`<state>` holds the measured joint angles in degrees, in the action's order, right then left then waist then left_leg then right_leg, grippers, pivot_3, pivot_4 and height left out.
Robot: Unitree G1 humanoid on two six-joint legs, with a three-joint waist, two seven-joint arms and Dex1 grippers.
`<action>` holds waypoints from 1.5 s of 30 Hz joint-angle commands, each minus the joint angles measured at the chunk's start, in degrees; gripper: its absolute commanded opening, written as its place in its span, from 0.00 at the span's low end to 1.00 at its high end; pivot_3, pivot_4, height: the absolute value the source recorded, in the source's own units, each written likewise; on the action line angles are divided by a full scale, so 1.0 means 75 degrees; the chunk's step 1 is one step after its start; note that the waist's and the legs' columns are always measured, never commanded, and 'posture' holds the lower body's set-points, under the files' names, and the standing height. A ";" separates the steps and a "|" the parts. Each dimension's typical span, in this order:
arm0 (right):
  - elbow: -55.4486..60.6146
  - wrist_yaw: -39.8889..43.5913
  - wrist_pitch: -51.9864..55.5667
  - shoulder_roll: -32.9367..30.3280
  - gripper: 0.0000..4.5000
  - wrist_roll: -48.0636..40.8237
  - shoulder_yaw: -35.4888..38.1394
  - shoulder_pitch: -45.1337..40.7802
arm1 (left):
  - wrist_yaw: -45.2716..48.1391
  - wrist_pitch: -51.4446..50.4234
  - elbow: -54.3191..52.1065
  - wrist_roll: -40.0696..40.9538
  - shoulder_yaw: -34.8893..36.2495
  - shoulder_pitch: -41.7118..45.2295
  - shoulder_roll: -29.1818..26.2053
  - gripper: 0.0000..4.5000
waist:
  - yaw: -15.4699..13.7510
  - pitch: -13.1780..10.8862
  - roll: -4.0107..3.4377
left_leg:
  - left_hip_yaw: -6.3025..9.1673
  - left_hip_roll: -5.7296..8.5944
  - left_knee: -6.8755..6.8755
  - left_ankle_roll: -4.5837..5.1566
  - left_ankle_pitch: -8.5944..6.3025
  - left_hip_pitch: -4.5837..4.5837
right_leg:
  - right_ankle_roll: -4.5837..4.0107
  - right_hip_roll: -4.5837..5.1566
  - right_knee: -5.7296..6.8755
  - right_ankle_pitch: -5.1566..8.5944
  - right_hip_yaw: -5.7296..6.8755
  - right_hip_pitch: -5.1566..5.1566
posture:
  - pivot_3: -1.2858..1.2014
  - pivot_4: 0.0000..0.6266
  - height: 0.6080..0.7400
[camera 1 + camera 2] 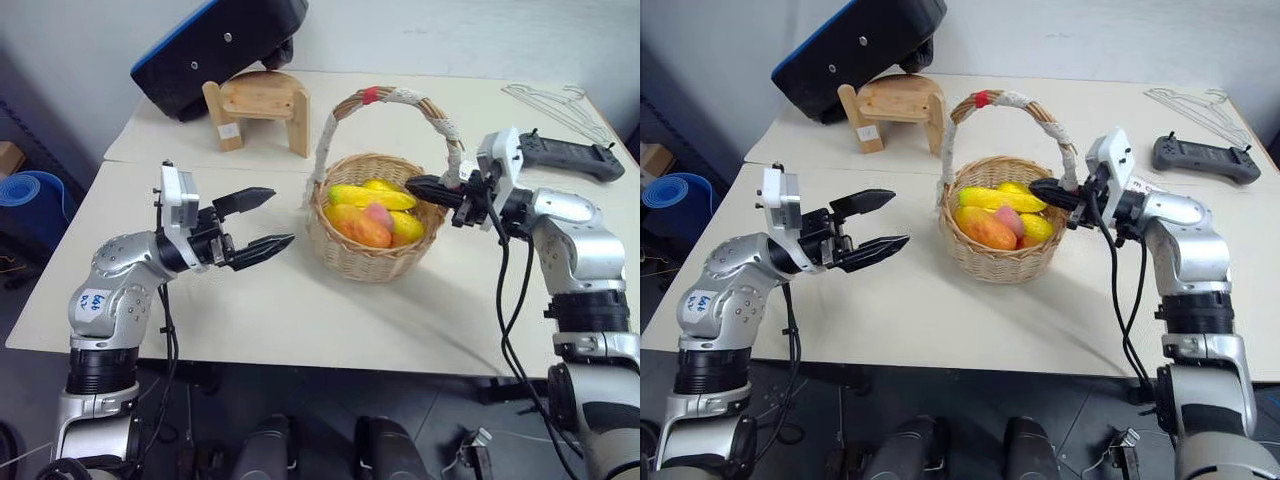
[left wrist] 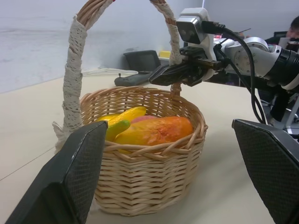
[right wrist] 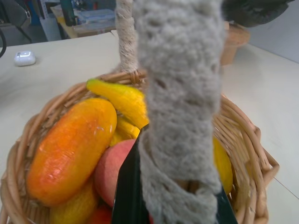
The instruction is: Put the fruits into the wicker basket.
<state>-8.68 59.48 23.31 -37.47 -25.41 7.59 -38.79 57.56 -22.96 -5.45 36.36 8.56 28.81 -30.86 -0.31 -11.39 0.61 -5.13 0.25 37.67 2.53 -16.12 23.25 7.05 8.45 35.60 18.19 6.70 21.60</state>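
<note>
Fruits [image 1: 372, 212] lie inside our wicker basket [image 1: 375, 255]. Right gripper [image 1: 412, 185], at the basket's three o'clock, pinches its handle [image 3: 180, 107]; left gripper [image 1: 262, 222] gapes wide at nine o'clock.

Two pale cream surface panels [image 1: 300, 300] sit edge to edge before a plain light wall [image 1: 450, 35]. A wooden stool [image 1: 262, 105] stands on the far panel; a blue rolled mat [image 1: 30, 200] lies on the floor.
</note>
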 commanded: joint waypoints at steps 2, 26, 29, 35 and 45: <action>0.2127 -0.0917 0.0681 -0.0446 0.00 -0.0809 0.1565 0.1075 | 0.0204 0.0220 0.0190 -0.0006 -0.0060 0.0220 0.0037 1.00 | -0.0045 -0.0001 -0.0002 | -0.0004 0.0000 -0.0004 0.0000 -0.0001 -0.0001 | 0.0000 -0.0002 -0.0004 0.0000 -0.0002 0.0000 | 0.52 0.24 1.00; 0.1388 -0.3249 -0.0488 -0.0530 0.38 -0.0222 0.4632 0.4138 | 0.1006 0.0816 0.1588 -0.0467 -0.0755 0.1331 0.0649 1.00 | -0.0094 0.0000 -0.0008 | -0.0027 -0.0001 -0.0004 0.0010 0.0004 -0.0018 | 0.0006 -0.0011 0.0002 -0.0007 -0.0028 -0.0002 | 0.52 0.24 1.00; 0.1678 -0.3009 -0.0478 -0.0790 0.61 -0.0332 0.5153 0.4672 | 0.1103 0.0817 0.1489 -0.0577 -0.0735 0.1039 0.0375 1.00 | -0.0127 0.0001 -0.0010 | -0.0027 0.0000 -0.0004 0.0011 0.0004 -0.0016 | 0.0006 -0.0010 0.0000 -0.0007 -0.0028 -0.0002 | 0.52 0.24 1.00; 0.2393 -0.1129 -0.1379 -0.0929 1.00 -0.1082 0.6145 0.6142 | 0.1273 0.1054 0.1397 -0.1011 -0.0764 0.0370 -0.0295 1.00 | -0.0155 0.0001 -0.0015 | -0.0025 -0.0001 -0.0008 0.0013 0.0003 -0.0016 | 0.0007 -0.0010 -0.0010 -0.0007 -0.0026 -0.0006 | 0.52 0.24 1.00; 0.2522 0.2112 -0.3166 -0.0915 1.00 -0.0875 0.5694 0.8874 | 0.1242 0.1472 0.0570 -0.1386 -0.0399 -0.1457 -0.1307 1.00 | -0.0097 0.0001 -0.0015 | -0.0034 -0.0002 -0.0061 0.0008 -0.0015 -0.0048 | 0.0007 0.0002 -0.0071 -0.0008 -0.0052 -0.0016 | 0.52 0.24 1.00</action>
<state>8.77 73.50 2.20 -44.40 -31.61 50.85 27.73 67.50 -12.96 2.22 26.19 3.83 19.10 -39.61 -1.04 -11.38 0.49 -5.45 0.23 37.22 2.61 -16.26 22.84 7.12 8.50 35.06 18.12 6.28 21.46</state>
